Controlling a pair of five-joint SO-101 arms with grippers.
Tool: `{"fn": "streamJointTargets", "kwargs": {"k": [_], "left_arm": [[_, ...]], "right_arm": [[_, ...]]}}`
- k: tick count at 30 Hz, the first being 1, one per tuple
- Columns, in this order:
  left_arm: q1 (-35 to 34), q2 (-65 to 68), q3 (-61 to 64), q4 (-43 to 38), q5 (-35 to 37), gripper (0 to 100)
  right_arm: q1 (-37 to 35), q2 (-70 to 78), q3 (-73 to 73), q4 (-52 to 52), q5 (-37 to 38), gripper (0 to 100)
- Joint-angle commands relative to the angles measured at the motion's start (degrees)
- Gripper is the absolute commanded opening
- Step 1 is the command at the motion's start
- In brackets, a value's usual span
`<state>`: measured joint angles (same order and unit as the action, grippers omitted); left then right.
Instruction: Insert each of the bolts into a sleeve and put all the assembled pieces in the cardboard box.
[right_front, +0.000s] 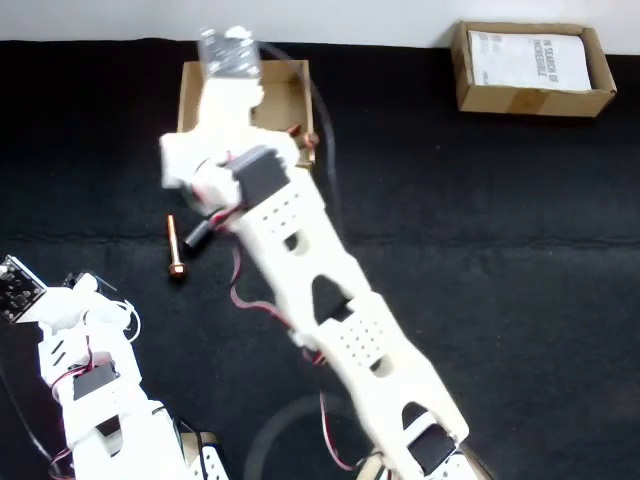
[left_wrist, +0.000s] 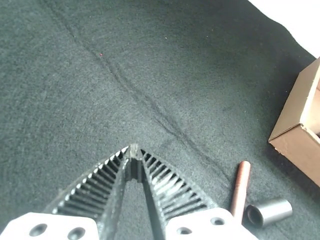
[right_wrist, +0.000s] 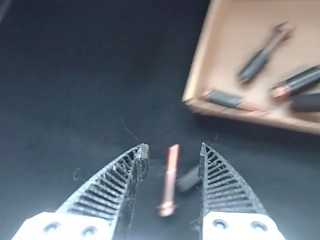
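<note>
A copper bolt (right_front: 175, 245) and a dark sleeve (right_front: 197, 235) lie side by side on the black cloth, just in front of the cardboard box (right_front: 190, 95). Several assembled pieces (right_wrist: 260, 57) lie inside that box (right_wrist: 200, 75). My right arm (right_front: 300, 260) stretches over to it. The right gripper (right_wrist: 172, 147) hangs open above the bolt (right_wrist: 169, 180), with the sleeve (right_wrist: 189, 179) beside one finger. My left gripper (left_wrist: 132, 149) is shut with nothing in it, low over bare cloth, and the bolt (left_wrist: 240, 186), the sleeve (left_wrist: 270, 212) and a box corner (left_wrist: 295, 130) lie off to its side.
A second cardboard box (right_front: 475, 95) holding a white printed sheet stands at the back right. The left arm (right_front: 85, 350) sits at the front left. Red wires hang beneath the right arm. Open black cloth covers the middle and right of the table.
</note>
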<state>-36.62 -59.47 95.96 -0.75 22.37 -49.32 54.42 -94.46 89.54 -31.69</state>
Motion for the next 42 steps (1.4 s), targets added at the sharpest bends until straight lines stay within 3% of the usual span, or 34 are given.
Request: {"fn": "streamJointTargets", "kwargs": {"k": [1, 9, 16, 42], "left_arm": [[-0.75, -0.04, 0.66, -0.97, -0.35, 1], [-0.84, -0.04, 0.66, -0.97, -0.35, 1], [-0.84, -0.04, 0.66, -1.23, -0.35, 1], [-0.84, -0.31, 0.66, -0.97, -0.35, 1]], "right_arm": [[-3.03, 2.59, -5.58, -0.57, -2.46, 14.6], [-0.04, 14.55, -6.02, -9.10, -10.02, 14.6], [2.33, 19.38, -6.02, -9.27, -12.66, 14.6], [-0.92, 25.01, -5.93, -4.88, -13.01, 14.6]]}}
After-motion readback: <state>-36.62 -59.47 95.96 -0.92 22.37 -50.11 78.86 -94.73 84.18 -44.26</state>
